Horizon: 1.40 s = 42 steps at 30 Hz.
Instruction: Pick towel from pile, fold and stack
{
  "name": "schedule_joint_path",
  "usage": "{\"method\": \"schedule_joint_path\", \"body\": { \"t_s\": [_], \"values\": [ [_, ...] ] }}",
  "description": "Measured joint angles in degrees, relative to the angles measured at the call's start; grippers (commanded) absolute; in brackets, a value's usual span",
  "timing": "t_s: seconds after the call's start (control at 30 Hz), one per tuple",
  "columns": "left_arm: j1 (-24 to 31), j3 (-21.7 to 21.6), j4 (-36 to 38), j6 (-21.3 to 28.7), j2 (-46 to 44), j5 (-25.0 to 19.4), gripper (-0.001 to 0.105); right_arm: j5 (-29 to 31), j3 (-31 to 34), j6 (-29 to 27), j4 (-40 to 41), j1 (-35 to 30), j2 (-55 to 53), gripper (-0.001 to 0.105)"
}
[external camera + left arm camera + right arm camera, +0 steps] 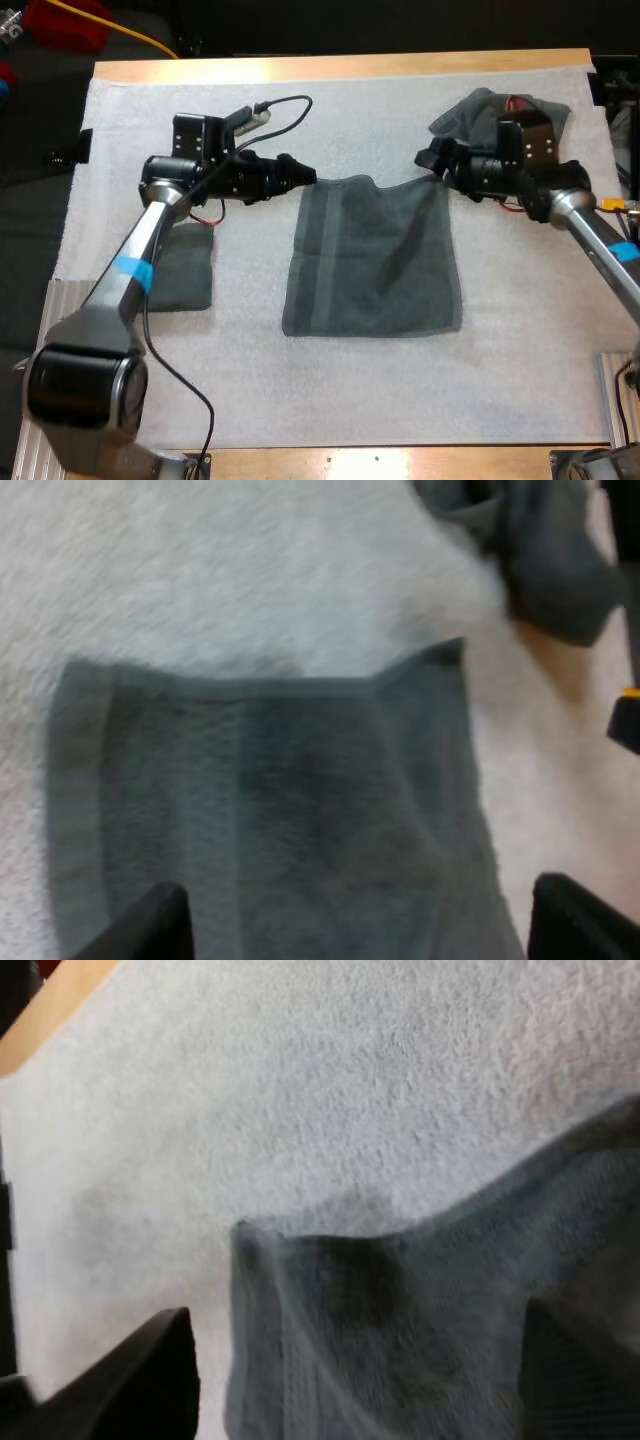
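A wooden tabletop [340, 66] is carrying a fluffy white mat [330, 390] that is covering nearly all of it, with dark room beyond. Between the two sets of jaws a dark grey-green towel [375, 255] is lying spread out. It is roughly rectangular, and its soft terry nap is showing a banded stripe along one side. The left jaws are hovering at one corner of its far edge, gaping wide with the black fingers [150, 930] well apart and gripping nothing. The right jaws are sitting at the other far corner, likewise gaping and holding nothing. That corner is rising in a slight peak. Behind the right jaws a crumpled pile [480, 110] is slumping. In front of and beside the left jaws a folded towel [185, 270] is lying flat.
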Motion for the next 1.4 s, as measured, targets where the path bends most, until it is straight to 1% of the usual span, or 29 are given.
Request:
{"method": "schedule_joint_path", "body": {
  "t_s": [0.1,0.17,0.2,0.23,0.27,0.3,0.4,0.5,0.53,0.6,0.77,0.93,1.13,1.4],
  "values": [
    [0.0,0.0,3.0,2.0,-2.5,0.1,0.066,0.4,0.0,-3.0,3.8,0.0,-2.5,0.066],
    [0.0,0.0,6.1,4.3,-4.4,-0.4,0.066,0.5,0.0,-4.2,6.6,0.0,-4.1,0.066],
    [0.0,0.0,7.7,5.3,-5.3,-1.3,0.066,0.5,0.0,-4.7,7.8,0.0,-4.8,0.066],
    [0.0,0.0,11.0,7.3,-7.1,-3.5,0.066,0.5,0.0,-6.1,10.0,0.0,-6.4,0.066],
    [0.0,0.0,12.6,8.4,-8.0,-4.7,0.066,0.5,0.0,-6.9,10.9,0.0,-7.2,0.066],
    [0.0,0.0,15.6,10.3,-9.8,-6.4,0.066,0.5,0.0,-9.1,14.1,0.0,-9.5,0.066],
    [0.0,0.0,19.3,11.9,-12.8,-7.8,0.066,0.5,0.0,-11.8,18.5,0.0,-13.1,0.066],
    [0.0,0.0,21.7,13.2,-16.5,-8.0,0.066,0.8,0.0,-14.5,23.3,0.0,-17.1,0.066],
    [0.0,0.0,23.4,14.2,-18.5,-8.2,0.066,1.4,0.0,-16.0,26.2,0.0,-19.3,0.066],
    [0.0,0.0,26.2,15.3,-21.6,-8.4,0.066,1.4,0.0,-17.5,29.3,0.0,-22.7,0.066],
    [0.0,0.0,31.8,16.4,-28.3,-8.6,0.066,1.4,0.0,-18.4,34.9,0.0,-29.0,0.066],
    [0.0,0.0,36.3,17.8,-34.0,-10.9,0.066,1.4,0.0,-18.5,38.3,0.0,-33.6,0.066],
    [0.0,0.0,40.0,18.3,-41.4,-11.6,0.066,1.4,0.0,-19.3,42.5,0.0,-38.7,0.066],
    [0.0,0.0,46.0,18.6,-49.1,-14.3,0.066,1.4,0.0,-19.4,47.0,0.0,-45.5,0.066]
  ]
}}
